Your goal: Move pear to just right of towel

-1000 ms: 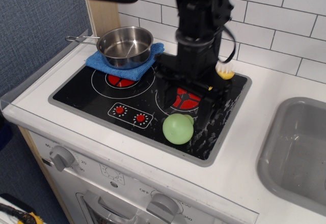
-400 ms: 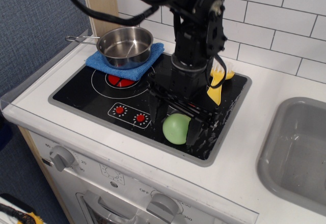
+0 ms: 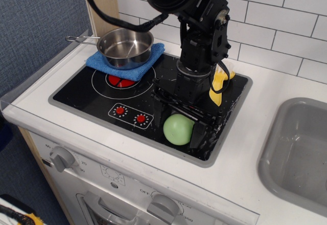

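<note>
The light green pear (image 3: 177, 130) lies on the black stovetop (image 3: 84, 91) near its front right corner. My gripper (image 3: 181, 125) has come down over it, open, with one black finger on each side of the fruit; whether the fingers touch it I cannot tell. The right finger (image 3: 200, 133) stands against the pear's right side, and the left finger is mostly lost against the black surface. The blue towel (image 3: 144, 68) lies folded at the back left of the stove, well away from the pear, under a steel pan (image 3: 125, 46).
A yellow brush (image 3: 218, 85) lies at the stove's back right, partly behind my arm. A grey sink (image 3: 300, 151) sits to the right in the white counter. White tiles form the back wall, and a wooden post (image 3: 102, 7) stands behind the pan.
My gripper came forward and down from above the right burner until its fingers straddle the pear. The pear, the towel and the pan stayed where they were.
</note>
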Controlling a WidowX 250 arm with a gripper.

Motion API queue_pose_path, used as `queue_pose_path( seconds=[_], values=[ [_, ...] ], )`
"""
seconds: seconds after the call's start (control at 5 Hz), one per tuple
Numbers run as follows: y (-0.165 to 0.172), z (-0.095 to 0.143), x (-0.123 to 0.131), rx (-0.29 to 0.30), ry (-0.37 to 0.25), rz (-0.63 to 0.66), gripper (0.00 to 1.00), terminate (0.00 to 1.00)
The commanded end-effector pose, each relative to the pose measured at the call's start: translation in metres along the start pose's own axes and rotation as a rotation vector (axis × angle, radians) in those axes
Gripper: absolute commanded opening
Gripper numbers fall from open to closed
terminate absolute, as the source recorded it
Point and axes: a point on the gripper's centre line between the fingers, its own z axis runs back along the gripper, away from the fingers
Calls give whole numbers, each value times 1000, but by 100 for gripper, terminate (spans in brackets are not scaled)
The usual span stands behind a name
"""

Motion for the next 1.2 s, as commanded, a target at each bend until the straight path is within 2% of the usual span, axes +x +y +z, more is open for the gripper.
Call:
queue_pose_path(
  seconds=[0.0,0.2,0.4,0.6,0.8,1.0],
  values=[
    [4,19,2,-15,-61,9,0,0],
    [13,48,0,-30,-97,34,0,0],
    [36,75,13,-41,-144,134,0,0],
    [59,76,38,-49,-178,207,0,0],
    [73,63,63,-53,-181,236,0,0],
    [78,47,77,-47,-170,252,0,0]
  ],
)
